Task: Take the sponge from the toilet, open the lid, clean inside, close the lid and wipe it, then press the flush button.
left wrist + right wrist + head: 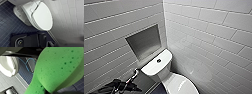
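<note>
The white toilet (156, 66) stands in the corner, with the dark round flush button (158, 60) in the middle of its tank top. Its lid (181, 86) is down; the left wrist view looks onto the same shut lid (43, 17) from above. A bright green sponge (58, 68) looms close in the right wrist view, off the floor with my right gripper shut on it. Part of the toilet (7, 65) shows beyond the sponge. My dark left arm (119, 87) comes in low on the left of the tank, its gripper shut and empty.
White tiled walls (209, 37) close in behind and to the right of the toilet. A recessed niche (144, 42) sits in the wall above the tank. The floor (7, 25) is dark blue tile. A blue cable (26, 63) lies on it.
</note>
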